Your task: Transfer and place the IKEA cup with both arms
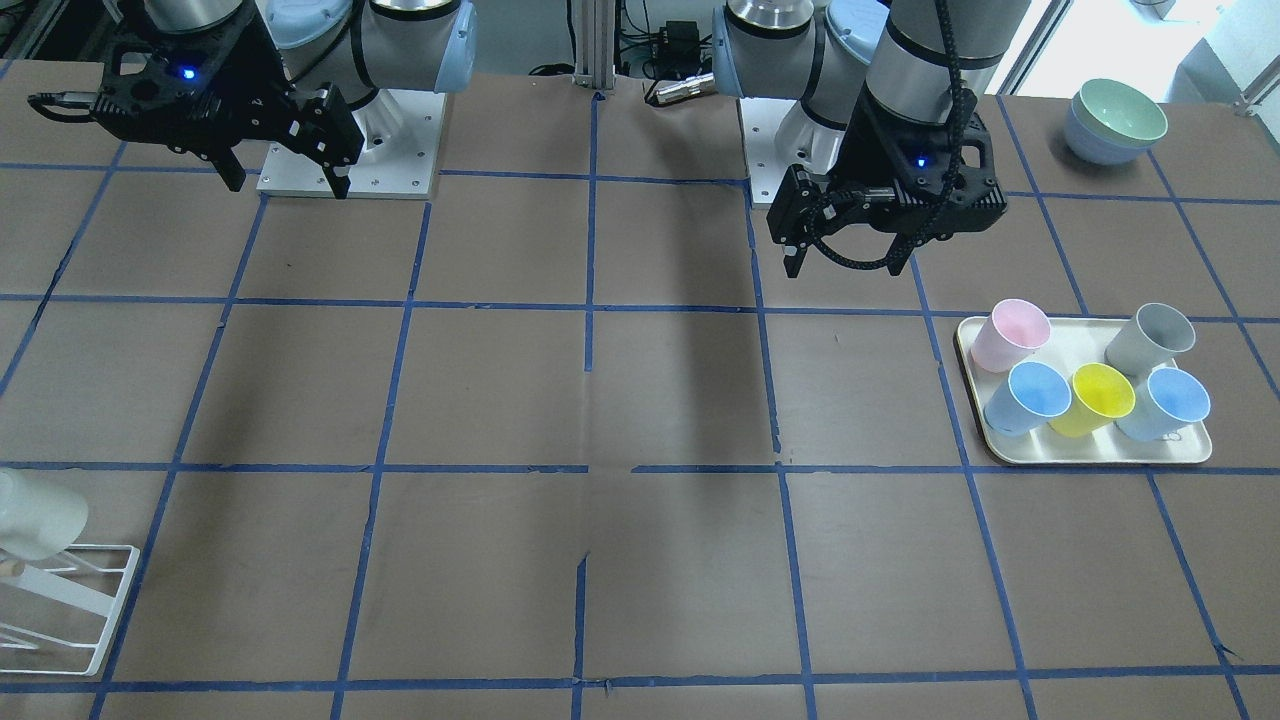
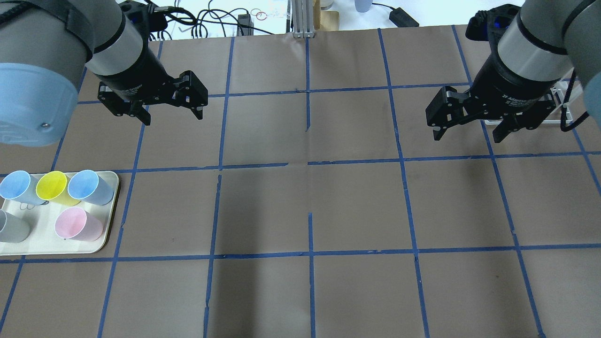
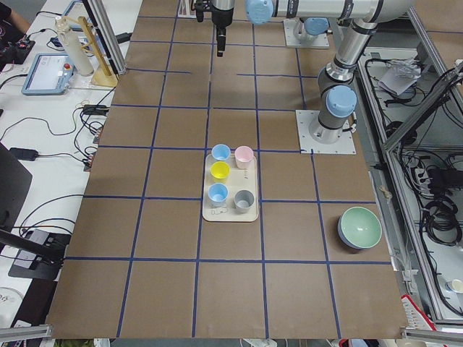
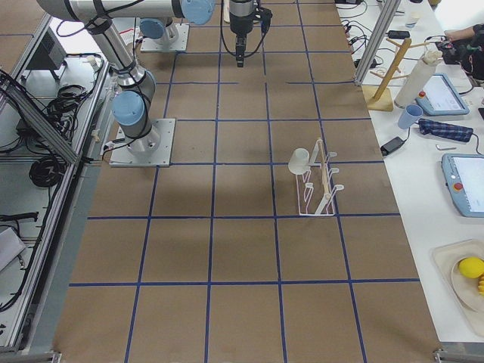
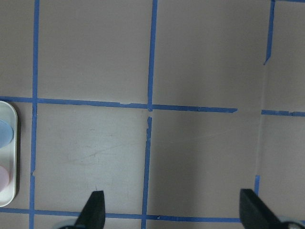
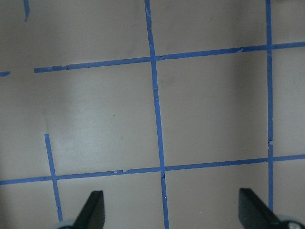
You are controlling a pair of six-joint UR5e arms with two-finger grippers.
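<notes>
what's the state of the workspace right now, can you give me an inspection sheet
surface: brown table with blue tape grid, gaps in the tape
job's things: IKEA cup tilted on the white rack, not gripped
clutter: tray with five coloured cups; stacked bowls
end effectors: left end effector and right end effector open, empty, above the table
cables: black cable loops by the left end effector; wires beyond the table edge
surroundings: side bench with teach pendants
</notes>
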